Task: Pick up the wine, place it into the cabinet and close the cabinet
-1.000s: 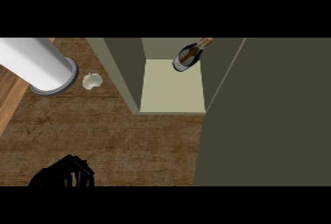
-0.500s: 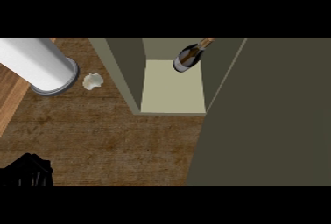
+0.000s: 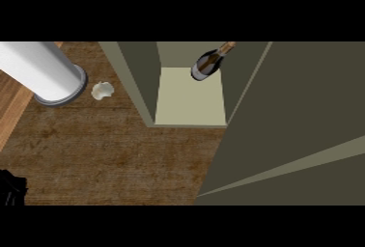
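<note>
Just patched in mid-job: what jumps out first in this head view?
The dark wine bottle stands out, already inside the open cabinet at top centre. A big white cylinder fills the upper left with a small pale object beside it, and a black robot hand shows at the lower left edge.

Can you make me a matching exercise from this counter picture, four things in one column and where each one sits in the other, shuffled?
Things:
1. wine bottle
2. white cylinder
3. small pale object
4. left hand

Places:
A. lower left edge of the view
B. inside the open cabinet
C. on the counter between the cylinder and the cabinet
D. upper left, standing on the counter

Pairs: 1-B, 2-D, 3-C, 4-A
</note>
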Robot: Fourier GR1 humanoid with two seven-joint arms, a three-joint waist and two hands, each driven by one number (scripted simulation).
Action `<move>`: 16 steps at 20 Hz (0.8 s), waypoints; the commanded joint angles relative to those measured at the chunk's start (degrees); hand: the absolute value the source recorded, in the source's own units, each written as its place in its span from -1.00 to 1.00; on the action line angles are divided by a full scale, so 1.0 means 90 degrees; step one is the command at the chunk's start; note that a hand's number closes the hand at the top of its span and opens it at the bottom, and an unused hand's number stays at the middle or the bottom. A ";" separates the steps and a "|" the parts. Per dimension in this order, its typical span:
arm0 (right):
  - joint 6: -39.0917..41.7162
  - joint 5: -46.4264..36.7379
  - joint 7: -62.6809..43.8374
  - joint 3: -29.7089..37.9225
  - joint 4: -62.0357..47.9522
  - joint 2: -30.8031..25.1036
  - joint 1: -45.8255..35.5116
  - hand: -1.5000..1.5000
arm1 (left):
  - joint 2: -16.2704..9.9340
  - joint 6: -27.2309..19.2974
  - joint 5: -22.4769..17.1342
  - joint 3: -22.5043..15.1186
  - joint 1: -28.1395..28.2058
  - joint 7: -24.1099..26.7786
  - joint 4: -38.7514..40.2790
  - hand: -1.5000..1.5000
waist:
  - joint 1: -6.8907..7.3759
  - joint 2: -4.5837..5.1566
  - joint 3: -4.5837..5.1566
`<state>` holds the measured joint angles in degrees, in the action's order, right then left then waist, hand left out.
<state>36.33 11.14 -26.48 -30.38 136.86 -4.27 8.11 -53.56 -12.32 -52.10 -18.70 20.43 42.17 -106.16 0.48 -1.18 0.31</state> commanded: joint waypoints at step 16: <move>-0.1902 -0.0908 -0.0116 -0.1907 -0.0830 0.0431 -0.1512 1.00 | -0.0511 0.1173 -0.0434 0.0698 0.0326 0.0080 0.0408 1.00 | 0.0351 0.0028 0.0040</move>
<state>27.22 6.48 -26.09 -36.74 134.65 -7.95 -2.91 -57.10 -3.41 -55.28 -13.81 23.19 42.93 -103.40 3.15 -0.97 0.56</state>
